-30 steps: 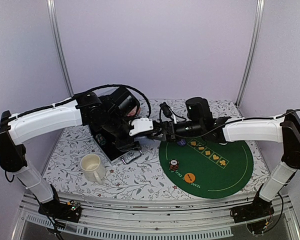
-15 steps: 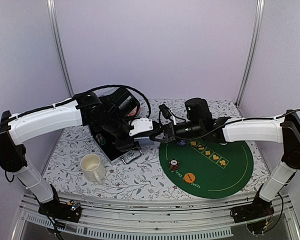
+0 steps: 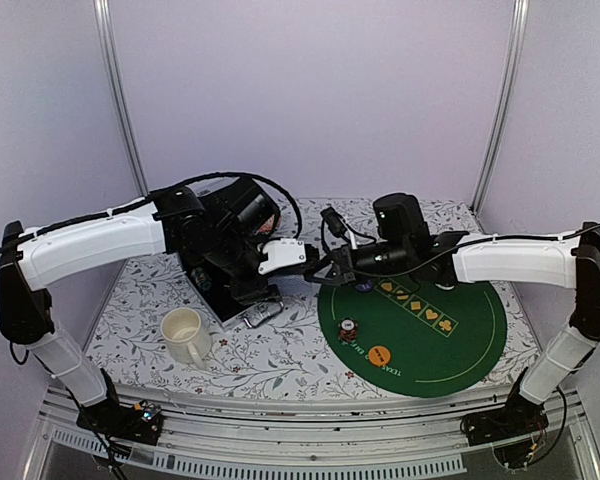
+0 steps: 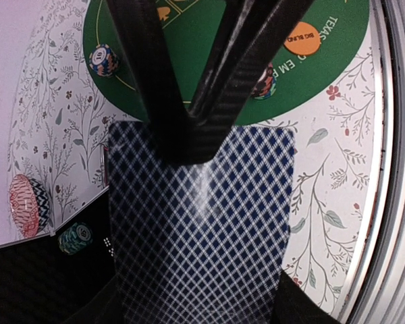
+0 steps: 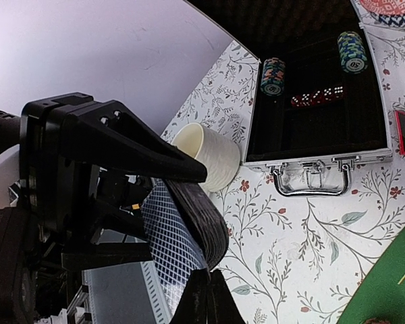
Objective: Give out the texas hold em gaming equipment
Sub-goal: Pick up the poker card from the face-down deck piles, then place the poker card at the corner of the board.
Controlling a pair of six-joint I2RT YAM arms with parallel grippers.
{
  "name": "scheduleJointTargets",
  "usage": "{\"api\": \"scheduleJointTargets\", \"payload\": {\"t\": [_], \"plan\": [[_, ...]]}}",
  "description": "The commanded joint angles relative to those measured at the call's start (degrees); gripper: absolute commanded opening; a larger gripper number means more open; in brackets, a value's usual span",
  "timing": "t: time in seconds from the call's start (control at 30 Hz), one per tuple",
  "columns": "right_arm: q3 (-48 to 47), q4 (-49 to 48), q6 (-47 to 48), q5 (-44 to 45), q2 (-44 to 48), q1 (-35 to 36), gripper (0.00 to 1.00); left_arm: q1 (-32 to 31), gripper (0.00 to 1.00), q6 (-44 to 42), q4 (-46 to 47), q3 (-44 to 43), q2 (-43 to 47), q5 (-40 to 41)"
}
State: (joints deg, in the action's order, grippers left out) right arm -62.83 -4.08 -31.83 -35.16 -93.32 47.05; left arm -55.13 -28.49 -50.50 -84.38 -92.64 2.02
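Against lilac walls, above a floral-print table (image 3: 270, 365), the right gripper (image 5: 206, 297) is clenched tight at the edge of the playing cards (image 4: 202, 229); whether it pinches one cannot be told. The left gripper (image 3: 302, 260) clasps the blue diamond-backed cards aloft at the rim of the green felt mat (image 3: 465, 335). On the mat sit a red striped chip stack (image 3: 349, 329) and an orange disc (image 3: 379, 354). A cream mug (image 3: 183, 331) stands well to the left.

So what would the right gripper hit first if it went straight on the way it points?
The playing cards in the left gripper; the right gripper has closed tips that seem to touch them now.
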Motion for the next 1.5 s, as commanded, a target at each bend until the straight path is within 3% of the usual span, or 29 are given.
{"api": "scheduleJointTargets", "payload": {"t": [0.0,0.77,1.03,1.47], "plan": [[-0.25,2.56,1.90,1.80,3.23,-0.38,0.02,0.46,0.59,-0.39,0.84,0.87,0.89,-0.16],[2.98,8.78,3.62,2.67,11.85,-5.47,0.02,1.41,0.59,-0.19,0.85,1.37,1.11,-0.26],[4.27,17.15,6.86,8.07,21.90,-13.49,0.02,1.49,0.59,0.02,1.19,2.11,1.66,-0.75],[6.70,27.27,9.92,13.81,28.14,-25.07,0.02,1.52,0.59,1.02,3.37,4.95,4.56,-2.28]]}}
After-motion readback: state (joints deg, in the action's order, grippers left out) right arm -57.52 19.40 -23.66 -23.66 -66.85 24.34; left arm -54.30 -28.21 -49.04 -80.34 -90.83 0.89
